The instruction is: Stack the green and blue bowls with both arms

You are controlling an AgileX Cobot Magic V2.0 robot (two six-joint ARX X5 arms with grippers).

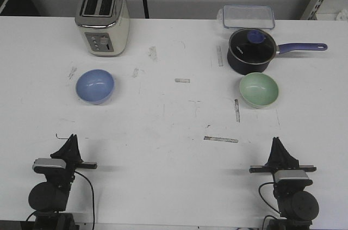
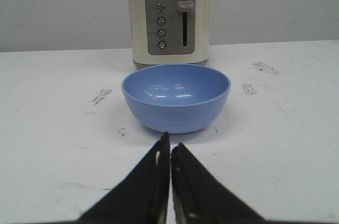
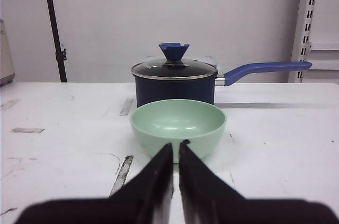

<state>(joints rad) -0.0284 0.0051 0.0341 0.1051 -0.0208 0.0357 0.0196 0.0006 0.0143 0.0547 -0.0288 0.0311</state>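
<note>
Both the left gripper (image 2: 170,147) and right gripper (image 3: 176,152) sit clenched and empty, well short of the blue bowl (image 1: 95,86) and green bowl (image 1: 259,89)

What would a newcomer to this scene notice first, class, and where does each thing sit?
Two small round bowls stand out on the white table: a periwinkle blue bowl on the left, in front of a cream two-slot toaster, and a pale mint green bowl on the right, just before a dark navy lidded saucepan. At the near edge, the left claw and right claw each face their bowl, closed and empty.
</note>
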